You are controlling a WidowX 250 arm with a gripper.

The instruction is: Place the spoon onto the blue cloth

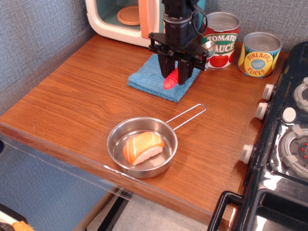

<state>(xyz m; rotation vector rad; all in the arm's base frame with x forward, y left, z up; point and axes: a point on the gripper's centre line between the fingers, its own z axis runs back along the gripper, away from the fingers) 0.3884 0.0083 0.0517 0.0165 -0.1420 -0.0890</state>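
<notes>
My gripper (176, 72) is shut on the spoon (171, 80) and hangs over the blue cloth (145, 78). The spoon's red-pink ridged handle pokes down and to the left from between the fingers. Its shiny silver bowl (209, 46) sticks out to the right, in front of the tomato can. The folded blue terry cloth lies on the wooden counter in front of the toy microwave, and the gripper hides much of it. I cannot tell whether the handle tip touches the cloth.
A steel pan (142, 147) with a wire handle holds a salmon sushi piece (142, 147) near the front edge. A toy microwave (125, 19) stands at the back. A tomato sauce can (222, 38) and a pineapple can (260, 54) stand back right. A black stove (284, 144) fills the right side.
</notes>
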